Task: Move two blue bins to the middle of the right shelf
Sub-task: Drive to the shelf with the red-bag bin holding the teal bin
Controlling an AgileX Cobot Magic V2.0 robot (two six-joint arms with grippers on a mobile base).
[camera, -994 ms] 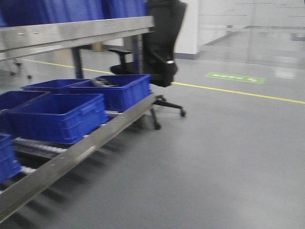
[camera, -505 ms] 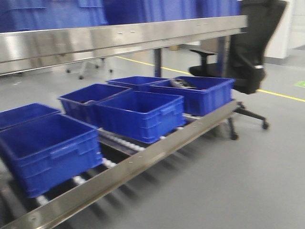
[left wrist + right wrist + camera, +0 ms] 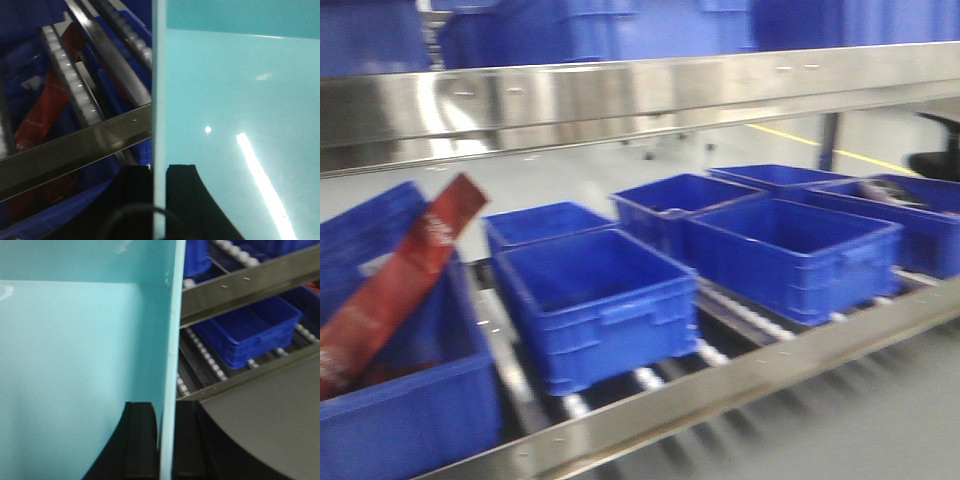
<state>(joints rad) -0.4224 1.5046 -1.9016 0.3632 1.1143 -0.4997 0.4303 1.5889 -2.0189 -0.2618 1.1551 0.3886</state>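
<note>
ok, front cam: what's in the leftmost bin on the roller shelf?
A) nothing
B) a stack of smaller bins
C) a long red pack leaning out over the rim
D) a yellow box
C: a long red pack lies diagonally in the leftmost blue bin, with its upper end poking above the rim.

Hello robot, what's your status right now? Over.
Left gripper, right gripper: each shut on a wall of the light-blue bin. Shelf ahead crowded with dark blue bins. Red package sticking out of the leftmost.
</note>
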